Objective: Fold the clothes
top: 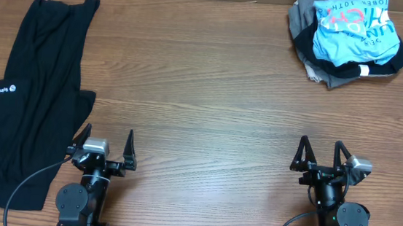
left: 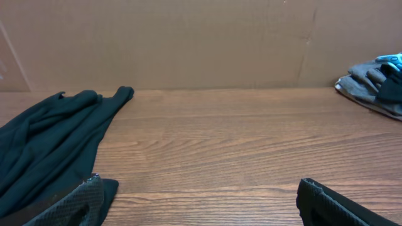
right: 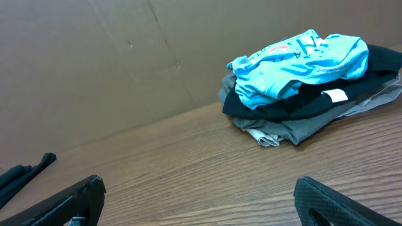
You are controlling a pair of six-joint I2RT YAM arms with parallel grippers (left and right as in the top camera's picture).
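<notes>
Both arms are parked at the near edge of the table point(top: 210, 92). The left gripper point(top: 108, 138) and right gripper point(top: 321, 149) both have their fingers wide apart and are holding nothing.

The garment point(top: 36, 76) lies in a long strip along the left edge, from the near left corner almost to the far one. Its near end is just beside the left gripper, and that arm's cable point(top: 31, 178) looks draped over the cloth there. That's my first worry: I swing the arm, the cable drags the fabric, and the thing bunches up or slides off the edge.

Second worry is that it looks thin and already rumpled lengthwise. A low pinch could scrape wood, and a high one could catch only the top layer, so the fold comes out crooked. The logo point(top: 2, 90) is near the left side, handy for checking which way it's lying.

The right gripper is well apart from it, so that's a long cross-table reach with a risk of bumping the left arm.

The pile point(top: 347, 38) in the far right corner isn't mine to touch.
</notes>
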